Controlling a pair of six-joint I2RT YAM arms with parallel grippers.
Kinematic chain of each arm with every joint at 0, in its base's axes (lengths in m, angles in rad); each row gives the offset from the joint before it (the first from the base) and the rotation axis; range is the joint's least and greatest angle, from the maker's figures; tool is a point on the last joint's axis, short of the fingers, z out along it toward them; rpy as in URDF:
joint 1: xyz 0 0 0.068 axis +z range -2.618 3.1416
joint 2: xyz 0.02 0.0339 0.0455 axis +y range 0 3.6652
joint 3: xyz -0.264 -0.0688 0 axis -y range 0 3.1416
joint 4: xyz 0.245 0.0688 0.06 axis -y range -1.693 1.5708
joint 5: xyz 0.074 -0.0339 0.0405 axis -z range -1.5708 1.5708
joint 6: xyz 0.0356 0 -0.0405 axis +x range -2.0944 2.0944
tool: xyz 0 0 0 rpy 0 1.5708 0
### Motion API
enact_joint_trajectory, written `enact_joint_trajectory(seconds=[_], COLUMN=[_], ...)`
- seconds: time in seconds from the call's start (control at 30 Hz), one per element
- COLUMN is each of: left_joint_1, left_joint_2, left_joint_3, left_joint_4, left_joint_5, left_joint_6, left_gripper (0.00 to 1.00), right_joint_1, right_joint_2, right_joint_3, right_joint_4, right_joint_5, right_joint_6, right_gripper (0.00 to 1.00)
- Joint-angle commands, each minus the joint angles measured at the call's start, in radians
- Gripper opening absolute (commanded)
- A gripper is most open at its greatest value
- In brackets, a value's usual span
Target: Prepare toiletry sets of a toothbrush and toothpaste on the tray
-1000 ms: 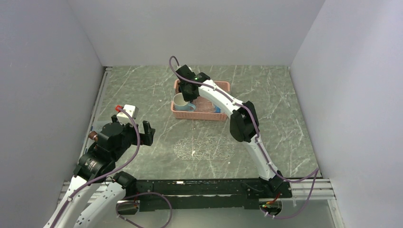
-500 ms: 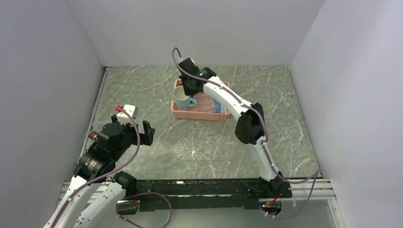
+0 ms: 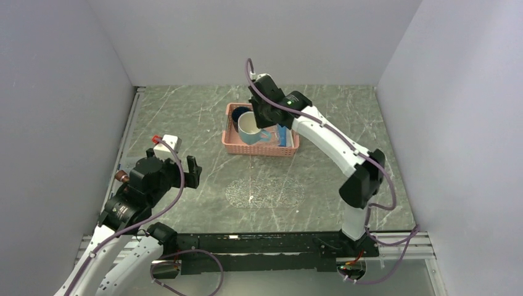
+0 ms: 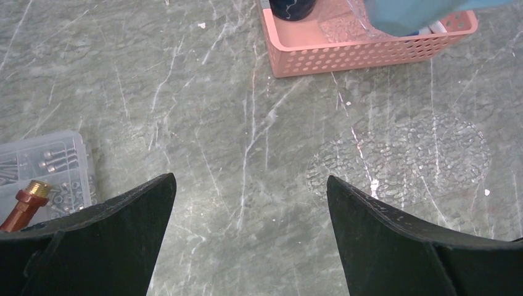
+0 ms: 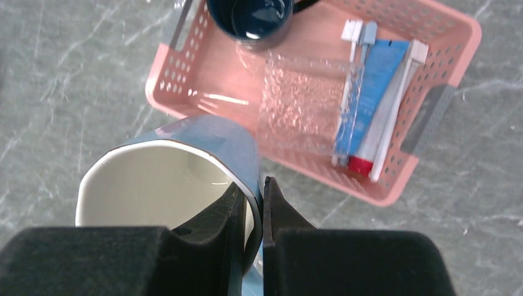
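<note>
Tray barely shows against the marbled table.

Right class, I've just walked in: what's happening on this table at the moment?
The right claw is shut on the rim of a light blue mug, holding it over the pink basket. A dark blue mug, toothbrushes and a blue toothpaste tube sit in that basket. The clear tray on the table holds nothing yet. The left claw hangs open.
</note>
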Motion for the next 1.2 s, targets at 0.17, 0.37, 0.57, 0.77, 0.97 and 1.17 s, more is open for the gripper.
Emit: enact_joint_trajectory(seconds=[0.17,0.37,0.57,0.77,0.97,1.17], left_joint_1=[-0.002,-0.001,-0.001,-0.001,-0.001,-0.002], left_joint_2=[0.019,0.027,0.031,0.040,0.039,0.037], left_joint_3=[0.002,0.006,0.004,0.002,0.003,0.001], left_joint_4=[0.037,0.034,0.036,0.040,0.038,0.040], left_joint_5=[-0.015,-0.019,-0.013,0.002,0.001,-0.001], left_joint_6=[0.009,0.007,0.008,0.011,0.011,0.011], left_gripper=[0.99,0.99,0.99,0.99,0.99,0.99], right_joint_1=[0.030,0.040,0.042,0.040,0.041,0.042], right_joint_2=[-0.307,-0.494,-0.625,-0.714,-0.734,-0.711], right_joint_3=[-0.304,-0.547,-0.719,-0.873,-0.980,-1.027], right_joint_4=[0.086,0.080,0.071,0.105,0.140,0.169], right_joint_5=[0.040,0.065,0.109,0.125,0.144,0.169], right_joint_6=[0.080,0.141,0.202,0.280,0.318,0.348], right_gripper=[0.00,0.00,0.00,0.00,0.00,0.00])
